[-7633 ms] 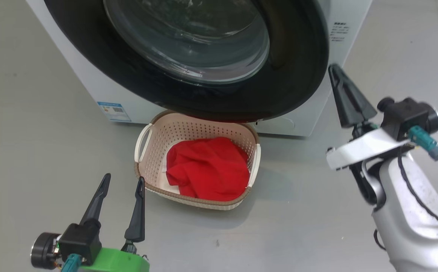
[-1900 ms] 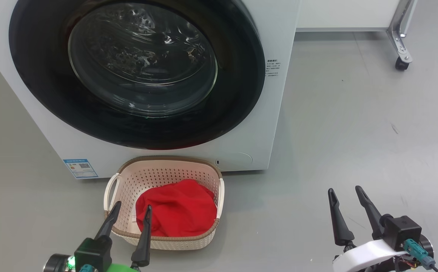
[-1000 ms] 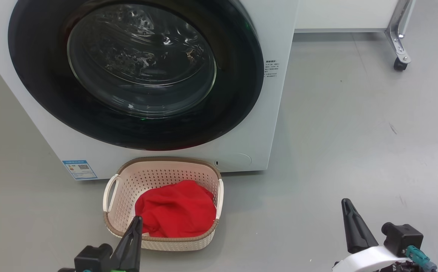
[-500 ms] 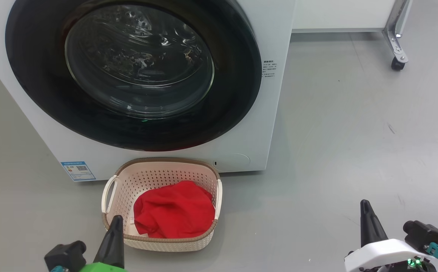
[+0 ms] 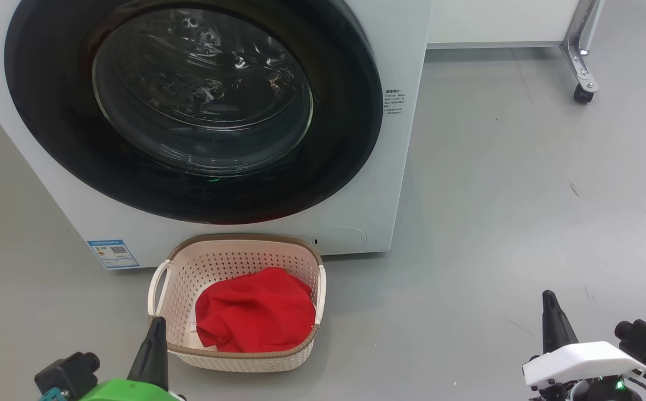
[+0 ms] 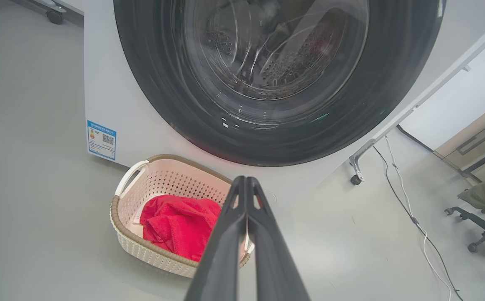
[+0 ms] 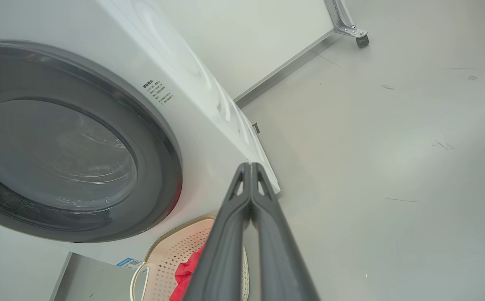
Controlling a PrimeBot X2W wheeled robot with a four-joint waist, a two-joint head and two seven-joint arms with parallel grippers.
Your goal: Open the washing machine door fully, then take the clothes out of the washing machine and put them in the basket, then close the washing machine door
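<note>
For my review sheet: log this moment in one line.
washing machine door shut; clothes in basket; left gripper shut, empty; right gripper shut, empty

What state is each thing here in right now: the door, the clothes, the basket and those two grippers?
washing machine door: shut.
clothes: bunched up inside the basket.
basket: upright on the floor.
left gripper: shut, holding nothing.
right gripper: shut, holding nothing.

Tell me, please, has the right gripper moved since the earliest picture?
Yes. The right gripper has drawn back from the right rim of the door and now sits low, well clear of the washer.
</note>
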